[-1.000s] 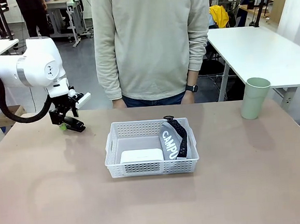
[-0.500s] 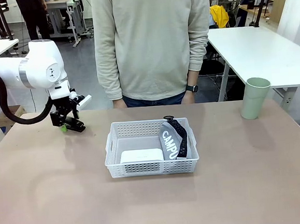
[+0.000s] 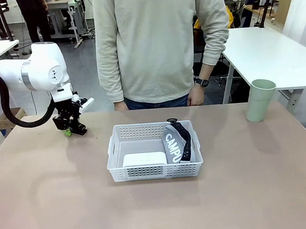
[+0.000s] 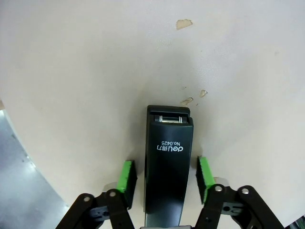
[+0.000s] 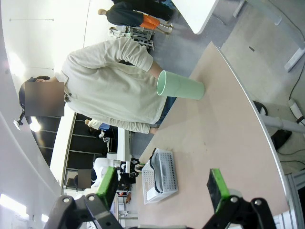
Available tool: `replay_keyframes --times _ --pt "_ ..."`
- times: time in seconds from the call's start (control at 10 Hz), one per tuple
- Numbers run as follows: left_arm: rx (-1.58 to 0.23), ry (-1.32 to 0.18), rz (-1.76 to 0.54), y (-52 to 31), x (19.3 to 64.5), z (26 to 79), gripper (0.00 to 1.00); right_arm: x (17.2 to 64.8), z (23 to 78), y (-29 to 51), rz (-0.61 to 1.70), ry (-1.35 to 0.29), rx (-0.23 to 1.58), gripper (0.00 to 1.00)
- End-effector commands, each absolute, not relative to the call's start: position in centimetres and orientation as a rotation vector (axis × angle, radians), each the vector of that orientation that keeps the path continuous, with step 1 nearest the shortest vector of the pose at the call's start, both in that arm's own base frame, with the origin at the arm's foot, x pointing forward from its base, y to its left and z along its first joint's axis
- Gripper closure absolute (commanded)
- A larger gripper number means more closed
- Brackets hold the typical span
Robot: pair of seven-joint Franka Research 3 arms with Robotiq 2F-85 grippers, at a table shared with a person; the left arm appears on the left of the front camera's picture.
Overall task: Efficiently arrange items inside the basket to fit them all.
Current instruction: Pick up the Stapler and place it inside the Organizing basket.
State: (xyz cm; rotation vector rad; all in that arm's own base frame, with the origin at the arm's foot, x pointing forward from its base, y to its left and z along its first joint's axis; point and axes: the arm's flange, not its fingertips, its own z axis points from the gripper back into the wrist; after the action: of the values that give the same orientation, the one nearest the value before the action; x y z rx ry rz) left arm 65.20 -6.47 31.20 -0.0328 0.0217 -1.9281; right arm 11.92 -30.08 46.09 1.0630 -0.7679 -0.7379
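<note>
**Left hand sits around the stapler, not pinching it**

The left hand (image 3: 72, 126) is down at the table (image 3: 244, 192), near the far left edge and well apart from the basket (image 3: 155, 171). From the front, its black fingers cover most of what is under them, and only a bit of green and black shows.

The left wrist view is clearer. The small black stapler (image 4: 167, 152) lies flat between the two green pads (image 4: 127, 175). A thin strip of table shows on each side of it, so the fingers are apart and not touching it. The stapler's back end is cut off by the bottom of that view. The small white print on its top is upside down.

The basket sits in the middle of the table. Inside, the grey pouch (image 3: 175, 142) leans tilted against the right wall. Its white letters read "CAMPU", and the rest dips below the rim. The white device (image 3: 144, 159) lies flat at the front, just left of the pouch — its screen cannot be made out.

The pale green cup (image 3: 260, 100) stands upright at the far right of the table, outside the basket.

The right hand (image 5: 163, 188) is spread wide with nothing between its fingers. In its own view the cup and basket look small and far off.

A person (image 3: 155, 45) stands at the far side — the table edge hides the legs.
</note>
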Motion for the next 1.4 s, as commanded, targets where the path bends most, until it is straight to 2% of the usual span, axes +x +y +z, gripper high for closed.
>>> replay_keyframes --times 0.0,0.1,0.2,0.3,0.5,0.7,1.0,1.1,1.3 --pt "-0.04 0.029 -1.909 -6.7 65.7 31.4 1.0 11.3 46.2 -30.3 -0.721 -0.81 1.07 0.0" --pt "-0.039 0.033 -1.907 -6.7 65.7 31.3 0.84 11.3 46.2 -30.3 -0.721 -0.81 1.07 0.0" --pt "-0.041 0.031 -1.903 -6.7 65.8 31.3 0.95 11.3 46.2 -30.3 -0.721 -0.81 1.07 0.0" --pt "-0.041 0.032 -1.903 -6.6 65.8 31.3 1.0 11.3 46.2 -30.3 -0.721 -0.81 1.07 0.0" --pt "-0.051 0.025 -1.872 -6.4 65.9 31.5 1.0 11.3 46.2 -30.3 -0.721 -0.81 1.07 0.0" --pt "-0.065 -0.006 -1.815 -5.6 64.6 34.7 1.0 11.3 46.2 -30.3 -0.721 -0.81 1.07 0.0" --pt "-0.256 -0.202 -1.717 -2.1 56.3 46.0 1.0 11.3 46.2 -30.3 -0.721 -0.81 1.07 0.0" --pt "-0.298 -0.224 -1.661 -1.3 52.4 47.7 1.0 11.3 46.2 -30.3 -0.721 -0.81 1.07 0.0" --pt "-0.258 -0.282 -1.689 -0.5 46.9 47.3 1.0 11.3 46.2 -30.3 -0.721 -0.81 1.07 0.0"
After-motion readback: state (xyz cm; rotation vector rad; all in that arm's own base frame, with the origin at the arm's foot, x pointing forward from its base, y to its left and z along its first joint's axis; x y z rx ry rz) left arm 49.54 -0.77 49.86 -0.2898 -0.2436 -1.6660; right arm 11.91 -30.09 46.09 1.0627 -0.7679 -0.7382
